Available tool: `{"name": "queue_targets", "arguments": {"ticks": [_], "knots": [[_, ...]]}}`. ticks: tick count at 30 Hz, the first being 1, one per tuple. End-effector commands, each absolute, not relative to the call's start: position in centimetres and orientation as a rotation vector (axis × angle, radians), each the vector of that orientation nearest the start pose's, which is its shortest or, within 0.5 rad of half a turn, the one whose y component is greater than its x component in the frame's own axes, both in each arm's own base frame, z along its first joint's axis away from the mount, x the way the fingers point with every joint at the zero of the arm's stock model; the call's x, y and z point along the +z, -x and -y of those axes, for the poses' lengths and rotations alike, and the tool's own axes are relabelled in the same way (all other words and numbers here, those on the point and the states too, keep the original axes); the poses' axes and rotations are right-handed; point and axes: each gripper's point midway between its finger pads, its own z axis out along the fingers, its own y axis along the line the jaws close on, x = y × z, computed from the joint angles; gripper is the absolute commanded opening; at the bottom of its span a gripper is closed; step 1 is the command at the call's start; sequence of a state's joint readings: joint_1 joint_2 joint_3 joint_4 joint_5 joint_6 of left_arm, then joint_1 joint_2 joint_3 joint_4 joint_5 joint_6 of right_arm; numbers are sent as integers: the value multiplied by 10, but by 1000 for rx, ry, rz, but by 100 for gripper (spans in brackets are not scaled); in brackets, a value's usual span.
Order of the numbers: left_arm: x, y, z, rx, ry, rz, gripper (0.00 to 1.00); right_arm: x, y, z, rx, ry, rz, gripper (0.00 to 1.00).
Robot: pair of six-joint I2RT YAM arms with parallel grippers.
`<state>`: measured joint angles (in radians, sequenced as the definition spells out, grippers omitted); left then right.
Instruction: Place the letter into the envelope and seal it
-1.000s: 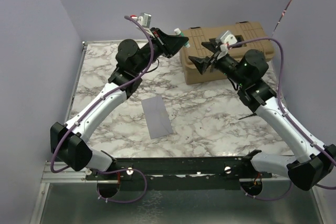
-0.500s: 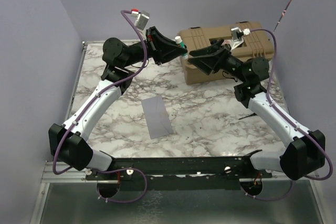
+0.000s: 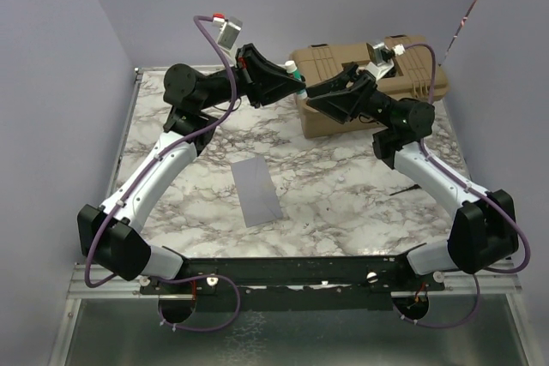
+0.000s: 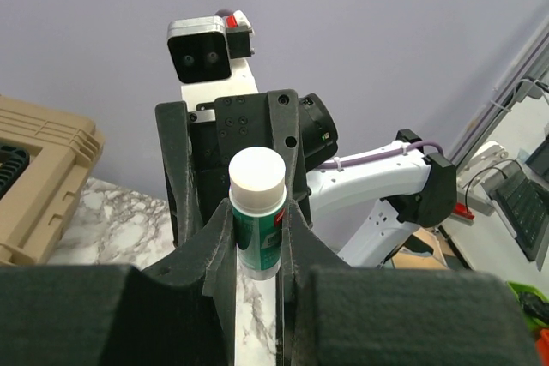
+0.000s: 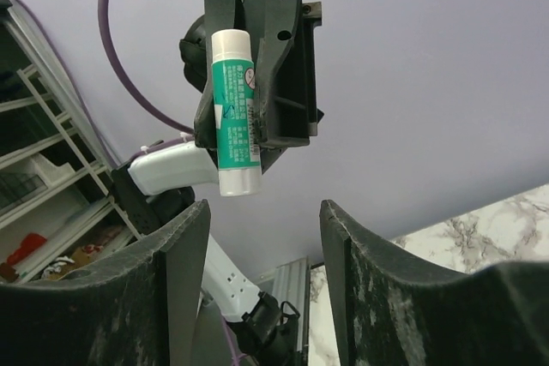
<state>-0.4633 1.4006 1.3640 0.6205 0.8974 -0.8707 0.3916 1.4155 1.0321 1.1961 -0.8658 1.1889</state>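
The blue-grey envelope lies flat on the marble table, near the middle. The letter is out of view. My left gripper is raised at the back, shut on a green glue stick with a white cap. In the right wrist view the glue stick hangs in the left gripper, just above and beyond my own fingertips. My right gripper is open and empty. It faces the left gripper tip to tip, with the stick's side towards it and the cap end pointing up.
A tan toolbox stands at the back right of the table, just behind both grippers. Purple walls close in the left, back and right. The metal rail with the arm bases runs along the near edge.
The right gripper has swung left and up until it faces the left gripper. The left gripper lifted the glue stick slightly towards it. The right jaws have narrowed a little.
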Motion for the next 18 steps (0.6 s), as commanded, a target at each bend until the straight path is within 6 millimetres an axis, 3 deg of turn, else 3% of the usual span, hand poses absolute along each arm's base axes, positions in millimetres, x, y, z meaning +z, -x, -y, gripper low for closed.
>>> {"name": "queue_targets", "arguments": {"ticks": [1,8,18], "knots": [[506,-247,302,-1582,-700,-1138,0,460,-249,-280,1696,645,-1044,57],[505,-250,301,-1573,-688,-1137,0,463,-247,-291,1706,687,-1046,56],[511,-244,298,-1564,-688,-1109,0,461,-244,-299,1706,760,-1052,24]]}}
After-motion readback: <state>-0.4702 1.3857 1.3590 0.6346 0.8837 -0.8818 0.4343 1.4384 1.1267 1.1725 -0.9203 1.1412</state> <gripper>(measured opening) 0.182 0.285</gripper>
